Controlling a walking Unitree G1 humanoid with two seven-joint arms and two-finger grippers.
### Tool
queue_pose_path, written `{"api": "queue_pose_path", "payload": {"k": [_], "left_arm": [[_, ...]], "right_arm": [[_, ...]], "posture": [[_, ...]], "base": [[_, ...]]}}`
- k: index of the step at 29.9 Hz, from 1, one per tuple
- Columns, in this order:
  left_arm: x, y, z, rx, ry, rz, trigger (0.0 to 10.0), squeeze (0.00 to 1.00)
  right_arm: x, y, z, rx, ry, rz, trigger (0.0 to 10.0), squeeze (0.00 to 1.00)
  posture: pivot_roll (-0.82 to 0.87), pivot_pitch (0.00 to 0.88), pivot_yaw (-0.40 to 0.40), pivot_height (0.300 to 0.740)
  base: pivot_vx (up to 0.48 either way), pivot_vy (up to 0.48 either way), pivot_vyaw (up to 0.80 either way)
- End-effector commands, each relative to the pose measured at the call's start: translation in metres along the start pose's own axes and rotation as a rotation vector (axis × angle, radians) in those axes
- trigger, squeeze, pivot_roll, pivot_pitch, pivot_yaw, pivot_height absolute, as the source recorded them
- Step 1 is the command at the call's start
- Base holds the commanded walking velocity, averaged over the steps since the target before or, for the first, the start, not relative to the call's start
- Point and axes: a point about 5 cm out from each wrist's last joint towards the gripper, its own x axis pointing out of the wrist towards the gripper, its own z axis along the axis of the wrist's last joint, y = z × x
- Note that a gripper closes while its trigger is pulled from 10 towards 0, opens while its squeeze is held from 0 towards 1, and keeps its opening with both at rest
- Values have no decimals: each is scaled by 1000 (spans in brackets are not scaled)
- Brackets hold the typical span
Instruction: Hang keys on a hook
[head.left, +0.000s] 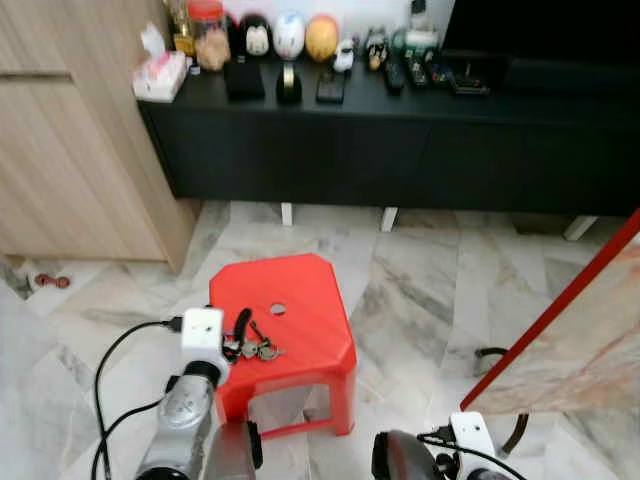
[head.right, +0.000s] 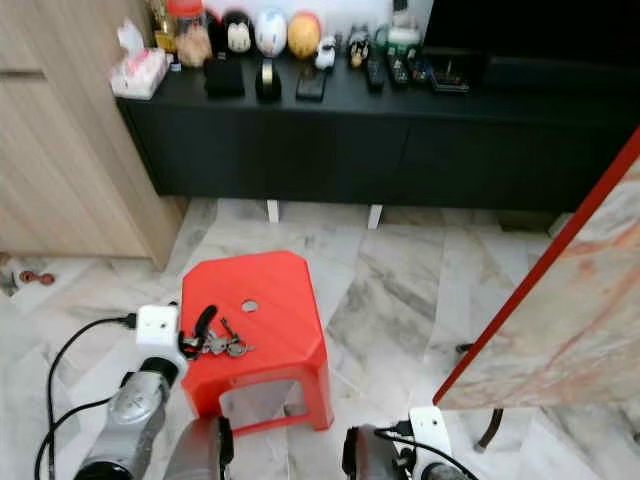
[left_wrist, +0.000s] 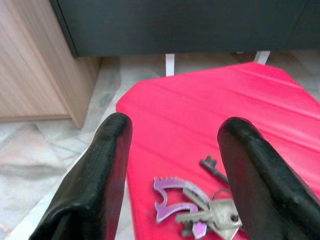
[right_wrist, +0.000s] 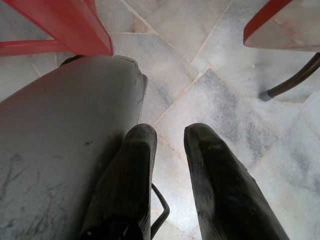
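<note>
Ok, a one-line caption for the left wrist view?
Open left gripper poised over keys lying on a red stool.

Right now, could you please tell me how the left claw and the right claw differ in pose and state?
The left claw is reached out over the red stool, while the right claw hangs low over the marble floor. The left claw is spread wide with the keys lying between its fingers; the right claw shows only a narrow gap. Both have black fingers and grip nothing.

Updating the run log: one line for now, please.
left gripper: open over keys | keys: on stool | right gripper: idle, low
</note>
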Motion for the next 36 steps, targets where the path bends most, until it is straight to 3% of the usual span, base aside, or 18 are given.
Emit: {"api": "queue_pose_path", "payload": {"k": [1,5,11,12,13,14,19,24,26,36], "left_arm": [[-2,-10,-11,27,69,-44,10000,0],[-1,-14,-15,51,97,-67,10000,0],[13,-22,-10,169,108,-123,10000,0],[15,-22,-9,193,111,-127,10000,318],[17,-22,-9,220,113,-130,10000,882],[19,-23,-8,249,118,-131,10000,1000],[27,-22,-3,177,135,-87,10000,1000],[32,-29,-1,200,144,-102,10000,1000],[30,-33,-7,248,170,-128,10000,1000],[25,-23,-18,264,224,-105,10000,1000]], "right_arm": [[1,11,-10,3,36,40,10000,0],[0,11,-10,2,39,41,10000,0],[0,10,-12,3,45,38,10000,0],[0,9,-13,4,45,37,10000,0],[0,9,-13,5,46,36,10000,0],[0,9,-14,6,47,36,10000,0],[-1,6,-18,2,58,33,10000,0],[-3,2,-24,-1,72,26,10000,0],[-4,-1,-28,-3,82,23,10000,0],[-7,-7,-34,-16,95,20,10000,0]], "posture": [[2,130,-49,602],[-2,135,-52,602],[-16,151,-54,602],[-19,154,-54,602],[-21,156,-55,602],[-27,165,-58,602],[-35,183,-69,602],[-49,205,-79,602],[-57,221,-85,602],[-64,242,-99,602]], "base": [[0,0,0],[0,0,0],[0,0,0],[0,0,0],[0,0,0],[0,0,0],[0,0,0],[0,0,0],[0,0,0],[0,0,0]]}}
